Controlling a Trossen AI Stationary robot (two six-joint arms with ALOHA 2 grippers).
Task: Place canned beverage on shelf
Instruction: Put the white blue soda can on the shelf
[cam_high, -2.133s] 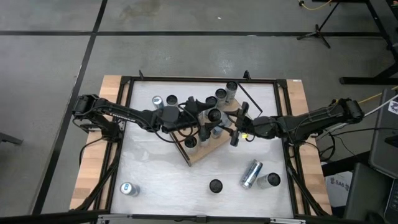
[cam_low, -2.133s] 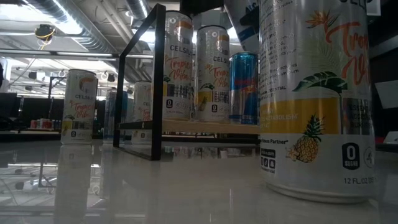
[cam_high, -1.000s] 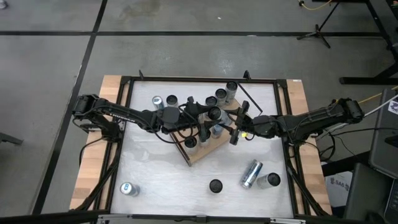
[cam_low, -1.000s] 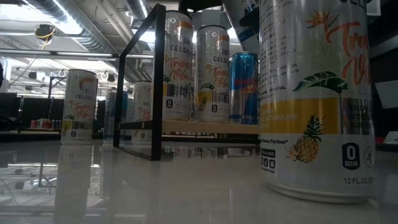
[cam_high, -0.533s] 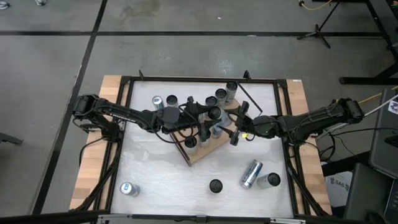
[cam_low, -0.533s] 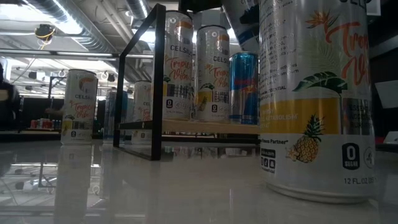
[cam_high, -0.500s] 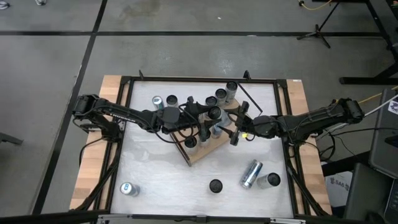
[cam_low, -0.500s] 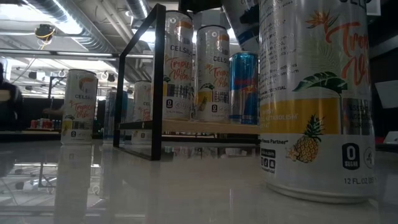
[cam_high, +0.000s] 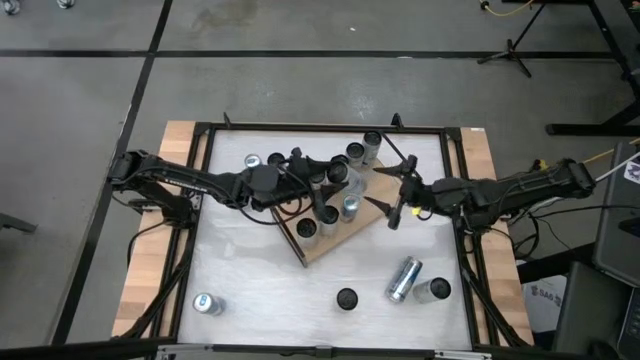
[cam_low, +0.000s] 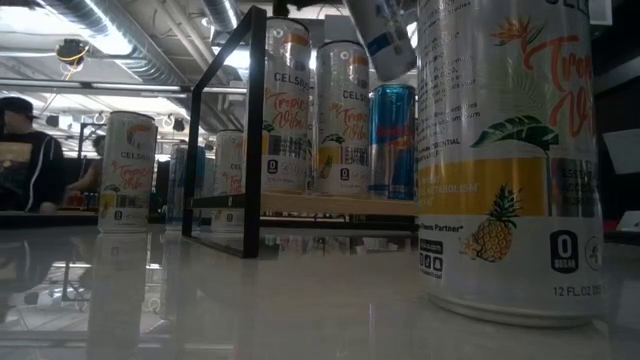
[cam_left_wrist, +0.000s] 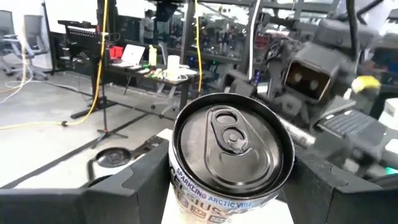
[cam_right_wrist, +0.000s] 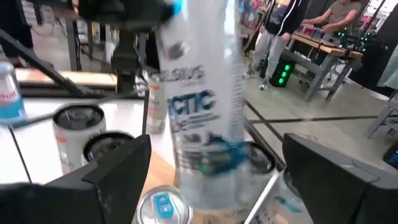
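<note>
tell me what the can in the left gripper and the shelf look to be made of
The can looks like aluminium: a shiny black lid with a pull tab and a glossy printed wall. The shelf looks like light-brown wood or a wood-grain laminate, matt, and its frame looks like thin black-painted metal; the board's core cannot be told.

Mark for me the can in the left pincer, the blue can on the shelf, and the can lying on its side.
Held can (cam_left_wrist: 231, 142), left wrist view, on its lid.
Blue can (cam_low: 392, 140), low view, mid-body.
Toppled can (cam_high: 403, 279), high view, on its side wall.
</note>
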